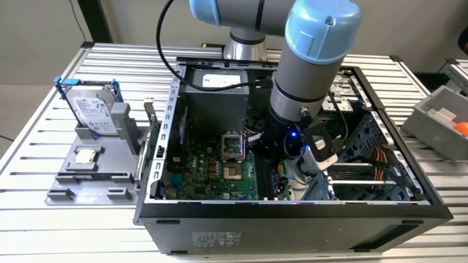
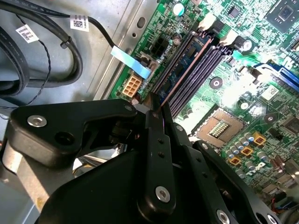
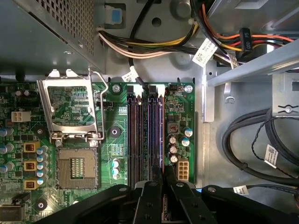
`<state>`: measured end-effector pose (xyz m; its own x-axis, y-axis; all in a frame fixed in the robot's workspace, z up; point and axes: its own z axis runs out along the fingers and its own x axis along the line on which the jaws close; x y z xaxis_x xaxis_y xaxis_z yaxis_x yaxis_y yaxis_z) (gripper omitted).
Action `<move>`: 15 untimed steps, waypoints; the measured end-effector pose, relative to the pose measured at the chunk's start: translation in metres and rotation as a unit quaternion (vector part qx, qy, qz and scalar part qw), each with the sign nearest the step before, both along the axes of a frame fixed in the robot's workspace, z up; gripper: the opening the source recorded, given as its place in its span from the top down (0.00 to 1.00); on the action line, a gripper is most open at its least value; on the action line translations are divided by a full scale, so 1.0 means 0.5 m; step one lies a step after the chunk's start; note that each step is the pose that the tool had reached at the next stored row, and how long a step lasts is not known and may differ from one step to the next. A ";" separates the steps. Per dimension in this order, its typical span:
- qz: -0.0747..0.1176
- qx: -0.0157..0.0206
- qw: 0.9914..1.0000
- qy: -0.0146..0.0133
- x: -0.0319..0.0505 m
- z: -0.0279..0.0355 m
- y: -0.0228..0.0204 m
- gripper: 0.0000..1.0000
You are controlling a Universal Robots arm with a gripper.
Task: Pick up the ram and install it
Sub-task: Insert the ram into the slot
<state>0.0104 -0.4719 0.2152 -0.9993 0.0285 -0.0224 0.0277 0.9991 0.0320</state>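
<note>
The ram (image 2: 188, 59), a thin blue-green stick with dark chips, stands on edge in the outermost black memory slot of the motherboard (image 2: 261, 88), the one nearest the white power connector (image 2: 131, 86). In the first wrist view the ram (image 3: 160, 126) shows edge-on in that same slot. My gripper (image 2: 156, 104) has its black fingers pressed together on the ram's near end; it is also seen in the first wrist view (image 3: 159, 173). In the exterior view the gripper (image 1: 281, 167) reaches down inside the open computer case (image 1: 292, 211).
The other memory slots (image 3: 140, 135) lie beside the ram, with the open processor socket (image 3: 77, 168) further along. Black cables (image 3: 247, 149) and a wire bundle (image 3: 154, 46) run near the case wall. Outside, a grey holder (image 1: 91, 181) carries a hard drive (image 1: 95, 112) and a small square chip (image 1: 85, 156).
</note>
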 end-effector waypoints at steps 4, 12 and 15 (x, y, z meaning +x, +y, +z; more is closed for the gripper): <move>0.000 0.000 1.000 0.000 0.000 0.000 0.0000 1.00; 0.000 0.000 1.000 0.000 0.000 0.000 0.0000 1.00; 0.000 0.000 1.000 0.000 0.000 0.000 0.0000 1.00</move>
